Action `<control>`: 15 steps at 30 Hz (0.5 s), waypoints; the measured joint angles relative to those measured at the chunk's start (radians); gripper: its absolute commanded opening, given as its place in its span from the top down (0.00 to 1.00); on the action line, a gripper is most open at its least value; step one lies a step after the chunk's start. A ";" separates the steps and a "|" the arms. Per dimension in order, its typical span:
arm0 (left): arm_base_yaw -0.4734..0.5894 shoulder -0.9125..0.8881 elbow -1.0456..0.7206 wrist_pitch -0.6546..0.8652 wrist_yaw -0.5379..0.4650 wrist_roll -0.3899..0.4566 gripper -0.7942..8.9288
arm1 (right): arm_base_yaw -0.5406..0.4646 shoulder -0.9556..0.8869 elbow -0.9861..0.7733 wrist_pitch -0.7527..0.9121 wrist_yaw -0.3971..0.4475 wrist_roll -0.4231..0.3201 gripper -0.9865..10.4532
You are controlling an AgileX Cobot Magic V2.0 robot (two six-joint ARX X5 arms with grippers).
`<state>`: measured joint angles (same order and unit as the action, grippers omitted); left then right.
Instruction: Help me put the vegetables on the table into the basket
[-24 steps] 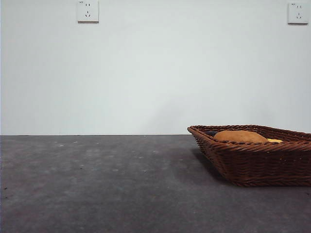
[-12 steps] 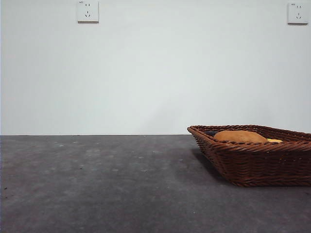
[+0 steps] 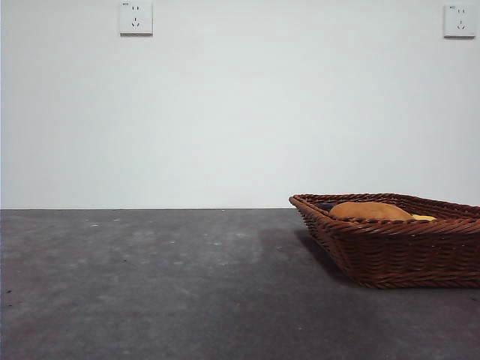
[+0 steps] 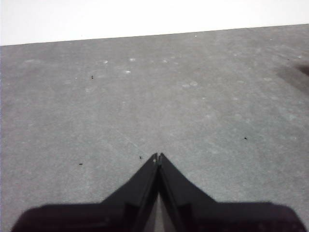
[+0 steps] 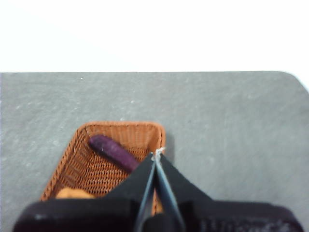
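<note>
Front view evenly lit, soft, moderately sharp; basket (image 3: 394, 244) casts faint shadow leftward on counter (image 3: 150, 285). Wall (image 3: 240, 112) pale, no glare. Both wrist views blown out white beyond counter edge, grainy; right pincer (image 5: 157, 157) and left pincer (image 4: 158, 157) dark, blurred, detail lost.

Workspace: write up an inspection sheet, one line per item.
Surface: dark grey table, mottled with pale specks.
Job's things: basket holds the potato, the eggplant and a sliver of yellow vegetable.
Clutter: nothing seen.
Grippers: left tool shut, above bare table; right tool shut, above the basket, holding nothing.
Cables: nothing seen.
Surroundings: white wall with two sockets.
</note>
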<state>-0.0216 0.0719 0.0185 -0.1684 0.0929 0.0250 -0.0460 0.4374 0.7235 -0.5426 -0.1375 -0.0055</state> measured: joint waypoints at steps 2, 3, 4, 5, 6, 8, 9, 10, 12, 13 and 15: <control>0.000 0.000 0.000 0.000 0.000 0.000 0.92 | 0.000 -0.089 -0.156 0.093 0.001 0.042 0.91; 0.000 0.000 0.000 0.000 0.000 0.000 0.92 | 0.000 -0.118 -0.211 0.122 0.004 0.057 0.91; 0.000 0.000 0.000 0.000 0.000 0.000 0.92 | 0.000 -0.148 -0.271 0.154 0.008 0.074 0.91; 0.000 0.000 0.000 0.000 0.000 0.000 0.92 | 0.000 -0.176 -0.328 0.182 0.008 0.089 0.91; 0.000 0.000 0.000 0.000 0.000 0.000 0.92 | 0.000 -0.199 -0.373 0.198 0.008 0.099 0.91; 0.000 0.000 0.000 0.000 0.000 0.000 0.92 | 0.000 -0.249 -0.467 0.223 0.008 0.120 0.91; 0.000 0.000 0.000 0.000 0.000 0.000 0.92 | 0.000 -0.270 -0.500 0.229 0.008 0.128 0.91; 0.000 0.000 0.000 0.000 0.000 0.000 0.92 | 0.000 -0.292 -0.535 0.236 0.008 0.135 0.91; 0.000 0.000 0.000 0.000 0.000 0.000 0.92 | 0.000 -0.330 -0.585 0.237 0.008 0.144 0.91; 0.000 0.000 0.000 0.000 0.000 0.000 0.92 | 0.001 -0.348 -0.605 0.241 0.008 0.146 0.91; 0.000 0.000 0.000 0.000 0.000 0.000 0.92 | 0.009 -0.384 -0.640 0.244 0.008 0.149 0.91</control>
<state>-0.0216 0.0719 0.0185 -0.1684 0.0925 0.0250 -0.0368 0.0532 0.0830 -0.2985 -0.1291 0.1436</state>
